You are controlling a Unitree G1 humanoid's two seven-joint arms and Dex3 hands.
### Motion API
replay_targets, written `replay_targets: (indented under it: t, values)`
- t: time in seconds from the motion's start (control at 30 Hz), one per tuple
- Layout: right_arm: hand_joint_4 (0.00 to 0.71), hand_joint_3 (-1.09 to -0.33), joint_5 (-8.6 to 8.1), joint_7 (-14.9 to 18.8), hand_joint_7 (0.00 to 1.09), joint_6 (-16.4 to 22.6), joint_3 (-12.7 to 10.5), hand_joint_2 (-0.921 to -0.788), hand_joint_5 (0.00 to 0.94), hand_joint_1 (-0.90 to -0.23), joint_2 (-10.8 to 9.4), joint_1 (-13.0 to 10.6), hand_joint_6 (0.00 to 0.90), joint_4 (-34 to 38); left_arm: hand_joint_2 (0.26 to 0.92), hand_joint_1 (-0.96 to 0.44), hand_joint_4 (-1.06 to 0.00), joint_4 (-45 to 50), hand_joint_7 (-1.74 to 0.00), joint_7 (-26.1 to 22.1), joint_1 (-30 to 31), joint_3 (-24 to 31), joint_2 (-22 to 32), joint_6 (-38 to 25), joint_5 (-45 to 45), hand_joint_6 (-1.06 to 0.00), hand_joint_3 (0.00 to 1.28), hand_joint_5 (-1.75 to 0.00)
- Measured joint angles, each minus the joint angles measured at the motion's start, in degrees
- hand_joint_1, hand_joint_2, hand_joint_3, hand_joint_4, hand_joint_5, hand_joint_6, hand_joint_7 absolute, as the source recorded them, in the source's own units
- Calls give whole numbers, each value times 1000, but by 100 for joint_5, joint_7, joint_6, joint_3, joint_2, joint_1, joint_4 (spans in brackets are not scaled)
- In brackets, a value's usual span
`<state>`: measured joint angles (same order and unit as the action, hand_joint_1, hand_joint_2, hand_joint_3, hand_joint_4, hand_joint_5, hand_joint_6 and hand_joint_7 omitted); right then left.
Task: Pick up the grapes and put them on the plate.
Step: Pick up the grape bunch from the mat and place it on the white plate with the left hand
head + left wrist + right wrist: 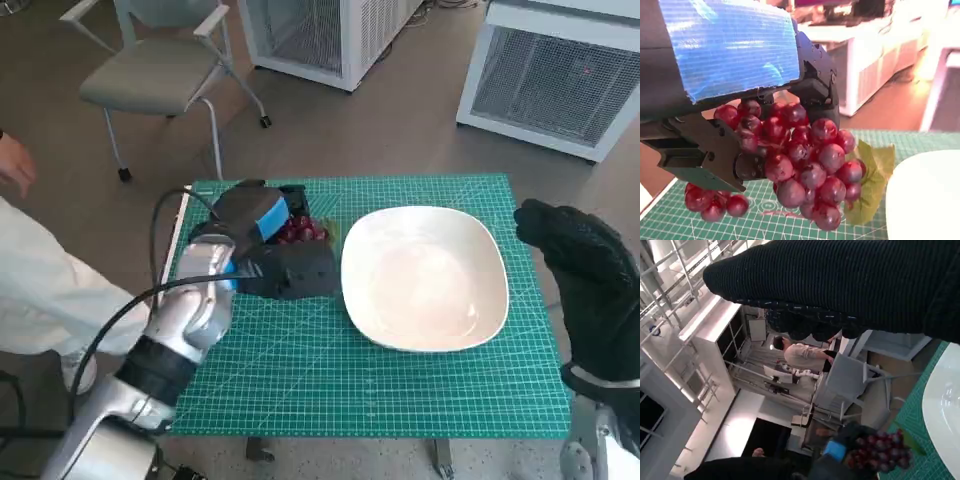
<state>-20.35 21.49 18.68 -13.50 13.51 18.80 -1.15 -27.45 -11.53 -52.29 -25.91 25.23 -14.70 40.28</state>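
A bunch of dark red grapes [805,165] with a green leaf [875,175] hangs in my left hand [262,240], whose black fingers [710,150] wrap around it above the green mat. In the head view the grapes [298,231] peek out beside the blue-taped back, left of the white plate [425,275]. The grapes [880,452] also show in the right wrist view, next to the plate's rim [942,405]. My right hand [580,265] in its black glove hovers past the plate's right edge, holding nothing, fingers loosely spread.
The green cutting mat [330,370] covers the small table. A grey chair [160,75] and white cabinets [560,75] stand beyond it. A person in white [40,290] sits at the left; another person [802,356] is far off.
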Motion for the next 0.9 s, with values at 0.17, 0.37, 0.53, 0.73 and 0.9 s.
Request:
replay_targets:
  t: [0.17,0.37,0.53,0.73,0.9]
  values:
    - [359,-691,1,2,677,2,2,-921,5,-651,-1,2,-1,6,916,0,-627,466,-1060,-107,208,102,89,-33,10,-617,116,-1352]
    - [360,-689,0,3,677,2,4,-921,5,-652,-1,4,-1,13,920,0,-683,816,-1139,-242,344,166,139,-45,19,-595,88,-1234]
    - [360,-688,0,3,678,2,5,-921,5,-653,-1,4,-1,13,920,1,-687,962,-1135,-296,359,181,138,-49,25,-599,85,-1232]
    - [360,-688,-3,3,678,0,-1,-921,5,-652,0,3,-1,11,919,1,-690,1027,-1136,-306,359,182,110,-86,59,-600,83,-1226]
    - [359,-688,-14,3,677,-3,-9,-921,4,-647,1,3,-1,8,920,1,-712,1070,-1111,-366,358,159,-27,-269,200,-611,69,-1215]
